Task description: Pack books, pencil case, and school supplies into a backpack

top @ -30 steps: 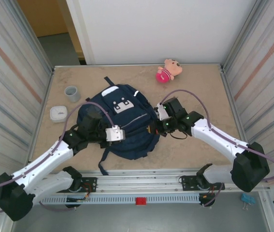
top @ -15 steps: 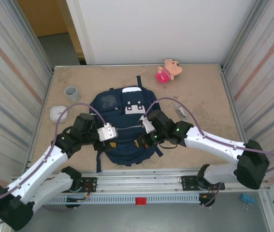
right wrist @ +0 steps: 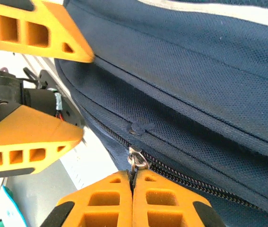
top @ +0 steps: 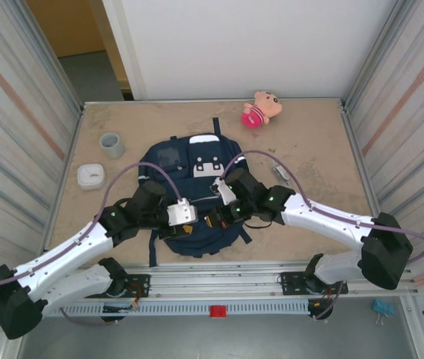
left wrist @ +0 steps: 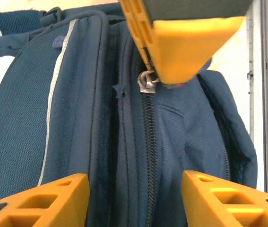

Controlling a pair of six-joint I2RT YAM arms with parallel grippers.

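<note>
Left gripper (left wrist: 134, 187) is closer now, open astride the dark navy fabric backpack (left wrist: 30, 118), probably about to grip it; right gripper (right wrist: 133, 182) pinches its silver zipper pull (right wrist: 137, 161).

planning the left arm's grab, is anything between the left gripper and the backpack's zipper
Nothing visible. The left gripper, jaws open, straddles the backpack along its zipper; the right gripper is shut on the zipper pull farther along.
</note>
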